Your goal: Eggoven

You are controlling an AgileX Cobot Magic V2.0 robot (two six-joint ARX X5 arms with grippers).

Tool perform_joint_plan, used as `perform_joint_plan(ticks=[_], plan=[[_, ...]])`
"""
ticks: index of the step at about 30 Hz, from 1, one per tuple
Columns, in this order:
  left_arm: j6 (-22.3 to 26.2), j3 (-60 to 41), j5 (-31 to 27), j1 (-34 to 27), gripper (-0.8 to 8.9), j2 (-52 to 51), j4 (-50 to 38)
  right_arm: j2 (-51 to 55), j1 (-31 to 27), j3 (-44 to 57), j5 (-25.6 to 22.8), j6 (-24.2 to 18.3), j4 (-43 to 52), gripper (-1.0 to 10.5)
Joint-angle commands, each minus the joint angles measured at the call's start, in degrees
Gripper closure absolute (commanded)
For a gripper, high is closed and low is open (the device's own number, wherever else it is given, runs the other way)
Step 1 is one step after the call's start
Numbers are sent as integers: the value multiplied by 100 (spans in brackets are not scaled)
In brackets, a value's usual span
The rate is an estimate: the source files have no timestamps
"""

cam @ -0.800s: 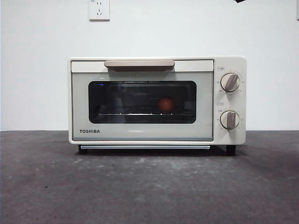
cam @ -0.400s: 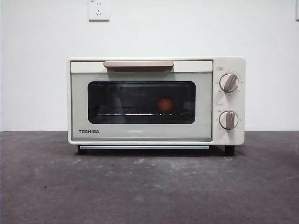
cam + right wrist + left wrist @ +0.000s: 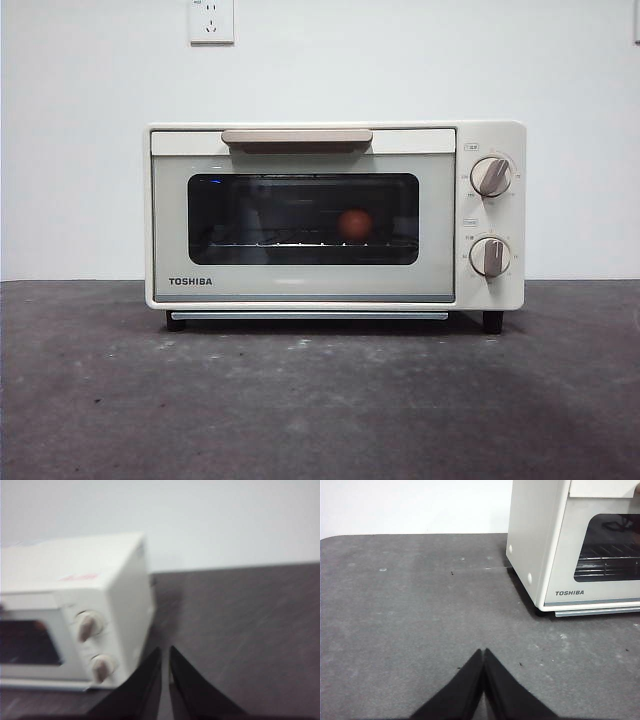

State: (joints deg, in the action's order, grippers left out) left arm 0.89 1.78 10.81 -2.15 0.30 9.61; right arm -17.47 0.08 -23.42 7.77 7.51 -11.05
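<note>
Grey table [image 3: 320,400], door-forward oven [image 3: 300,290], round red object [image 3: 355,224] inside.

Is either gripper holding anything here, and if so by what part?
Nothing is held. The left gripper and right gripper are both shut on nothing above the table; the round red object sits inside the closed oven.

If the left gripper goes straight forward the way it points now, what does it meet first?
Probably nothing soon. The left gripper, jaws shut, points over bare table toward the white wall. The toaster oven stands off to one side of that line, so it likely misses it; depth is unclear.
</note>
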Motion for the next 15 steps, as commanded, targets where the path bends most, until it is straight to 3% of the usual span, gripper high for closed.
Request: perform_joint_plan(ticks=[1, 15], plan=[[-7, -160, 13, -13, 806, -11, -57, 352, -225, 343, 13, -240, 219, 941], [-7, -160, 13, -13, 806, -11, -55, 1707, -382, 2192, -179, -142, 507, 941]])
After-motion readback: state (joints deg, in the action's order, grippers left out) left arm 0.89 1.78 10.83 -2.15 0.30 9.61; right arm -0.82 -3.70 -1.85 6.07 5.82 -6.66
